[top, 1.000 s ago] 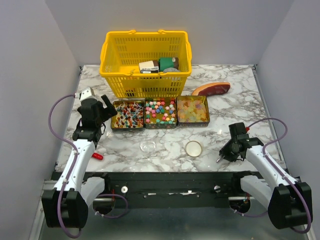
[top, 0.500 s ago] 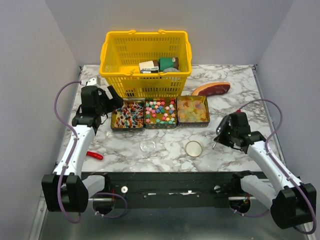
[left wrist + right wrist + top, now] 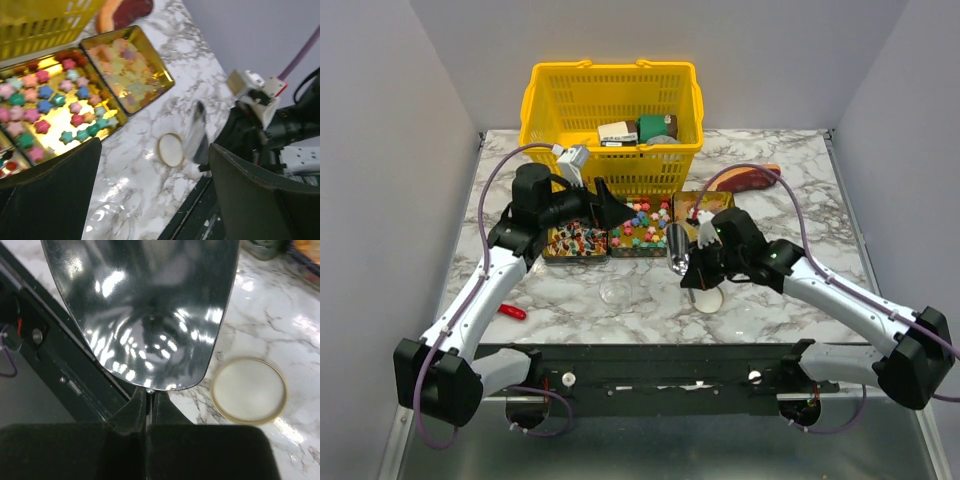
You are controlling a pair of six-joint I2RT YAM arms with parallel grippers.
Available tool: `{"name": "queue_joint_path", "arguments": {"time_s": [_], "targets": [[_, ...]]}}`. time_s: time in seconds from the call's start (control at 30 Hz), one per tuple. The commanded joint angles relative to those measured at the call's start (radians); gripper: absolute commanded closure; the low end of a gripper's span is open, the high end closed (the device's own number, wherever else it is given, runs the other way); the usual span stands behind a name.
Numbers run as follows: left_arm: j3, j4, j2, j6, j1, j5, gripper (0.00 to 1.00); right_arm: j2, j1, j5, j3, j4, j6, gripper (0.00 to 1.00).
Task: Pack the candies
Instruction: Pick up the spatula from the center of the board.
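right gripper (image 3: pixel 146 399) — clamps scoop (image 3: pixel 677 248), lengthwise near-far | candies (image 3: pixel 638 222) row left-right

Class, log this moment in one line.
left gripper open over gold tins | right gripper shut on shiny metal scoop | colourful candies in tins

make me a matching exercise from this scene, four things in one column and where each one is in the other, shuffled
Things
1. metal scoop
2. round lid
3. yellow gummies
4. meat slab

Places
a. on the table beside the yellow basket
b. clamped in the right gripper
c. flat on the table, toward its near edge
d. in the right-hand tin

Pairs: 1-b, 2-c, 3-d, 4-a
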Motion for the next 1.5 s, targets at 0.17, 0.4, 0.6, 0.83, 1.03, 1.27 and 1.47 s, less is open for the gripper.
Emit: {"name": "queue_joint_path", "arguments": {"time_s": [0.17,0.4,0.6,0.83,1.03,1.27,1.47], "targets": [[0.016,0.105,0.090,-0.017,-0.139,0.134,0.01,0.046,0.152,0.045,0.119,-0.010,-0.078,0.99],[0.039,0.056,0.157,0.029,-0.171,0.229,0.09,0.040,0.175,0.051,0.138,-0.030,-0.101,0.99],[0.059,-0.038,0.196,0.084,-0.173,0.270,0.25,-0.020,0.176,0.006,0.149,-0.093,-0.150,0.99],[0.069,-0.153,0.216,0.192,-0.173,0.382,0.41,-0.017,0.175,-0.051,0.230,-0.286,-0.271,0.99],[0.093,-0.301,0.237,0.307,-0.182,0.427,0.80,-0.026,0.175,0.009,0.253,-0.325,-0.323,0.99],[0.102,-0.331,0.225,0.275,-0.190,0.341,1.00,-0.026,0.176,0.109,0.244,-0.297,-0.294,0.99],[0.102,-0.230,0.217,0.102,-0.188,0.307,1.00,-0.082,0.175,0.239,0.179,-0.230,-0.193,0.38]]}}
